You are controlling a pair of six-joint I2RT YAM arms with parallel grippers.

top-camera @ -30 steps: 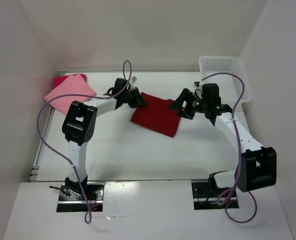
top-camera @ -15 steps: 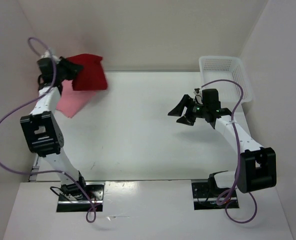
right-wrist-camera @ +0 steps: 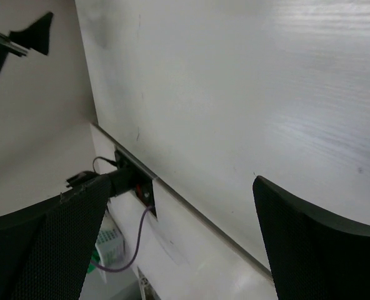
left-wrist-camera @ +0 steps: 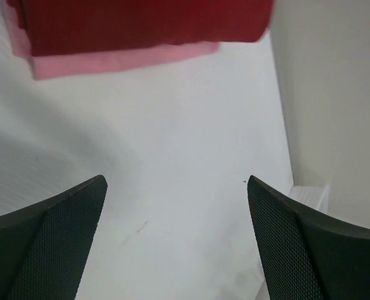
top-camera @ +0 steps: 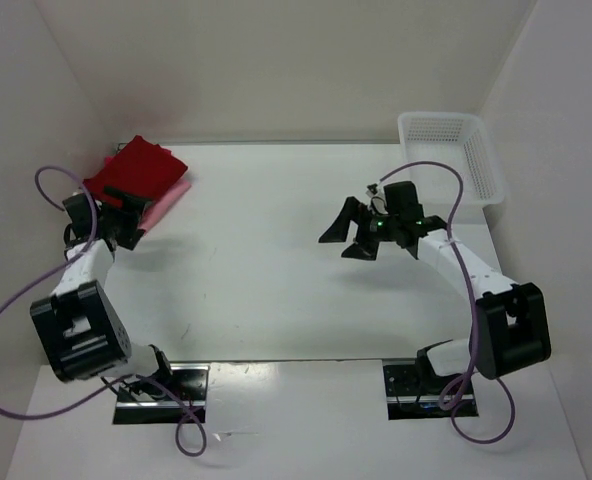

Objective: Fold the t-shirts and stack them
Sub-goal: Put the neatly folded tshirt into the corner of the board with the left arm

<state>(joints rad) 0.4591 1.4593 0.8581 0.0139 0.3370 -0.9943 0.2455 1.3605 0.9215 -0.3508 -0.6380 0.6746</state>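
A folded dark crimson t-shirt (top-camera: 136,168) lies on top of a folded light pink t-shirt (top-camera: 168,199) in the far left corner of the table. In the left wrist view the crimson t-shirt (left-wrist-camera: 141,22) covers most of the pink t-shirt (left-wrist-camera: 122,60), which shows as a strip along its near edge. My left gripper (top-camera: 126,225) (left-wrist-camera: 175,187) is open and holds nothing, just on the near side of the stack and apart from it. My right gripper (top-camera: 344,235) (right-wrist-camera: 179,187) hangs open and holds nothing over the bare middle right of the table.
A white lattice basket (top-camera: 446,150) stands at the far right corner. White walls close in the table at the left, back and right. The right wrist view shows the table's near edge and the left arm's base plate (right-wrist-camera: 125,178).
My left arm carried the crimson t-shirt from the table's middle to the far left, laid it on the pink one, opened and drew back. My right gripper shifted slightly left.
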